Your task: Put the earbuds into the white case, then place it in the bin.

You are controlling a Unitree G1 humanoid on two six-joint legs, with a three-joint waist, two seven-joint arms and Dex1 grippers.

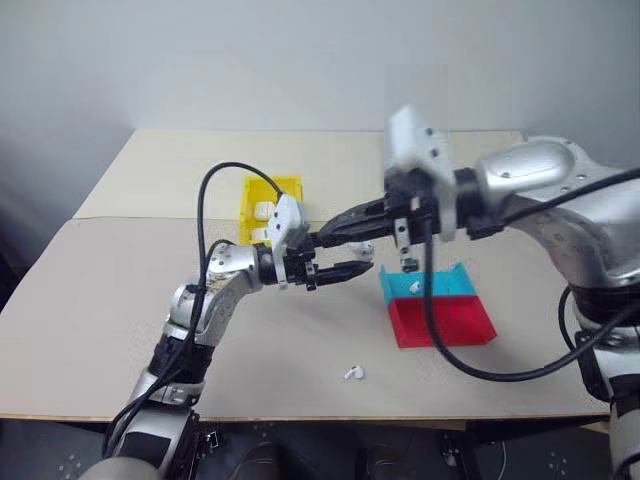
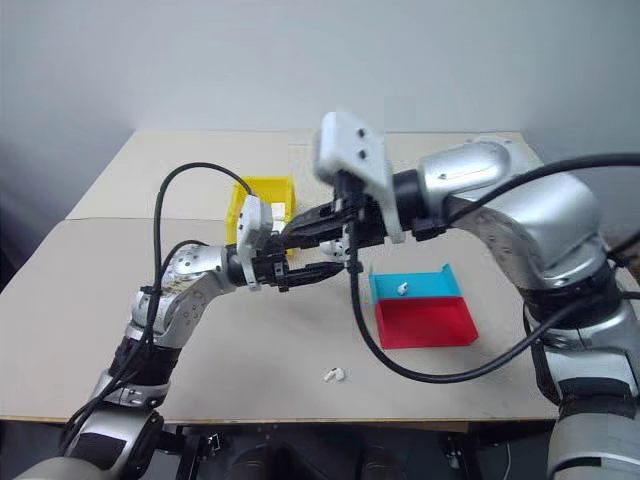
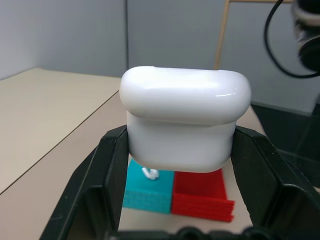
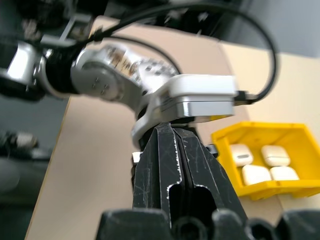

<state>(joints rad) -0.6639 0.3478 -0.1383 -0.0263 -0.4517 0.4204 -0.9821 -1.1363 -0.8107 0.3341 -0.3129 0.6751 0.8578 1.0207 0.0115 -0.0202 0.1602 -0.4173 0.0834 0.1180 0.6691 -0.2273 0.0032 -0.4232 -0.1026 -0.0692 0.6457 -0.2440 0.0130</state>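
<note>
While my arms meet above the middle of the table, I take the scene from my left side across. My left gripper reaches toward the right, its two black fingers clamped on either side of the white case, whose lid is down. Behind that arm, toward the far edge, the yellow bin stands with four white cases lying inside it. My right gripper points back toward the left arm, its fingers pressed flat together with nothing visible between them, the tips close to the left wrist. On the tabletop nearer me, one earbud lies loose in the open. Further right, the other earbud rests in the teal tray, and the red tray sits touching it on the near side.
</note>
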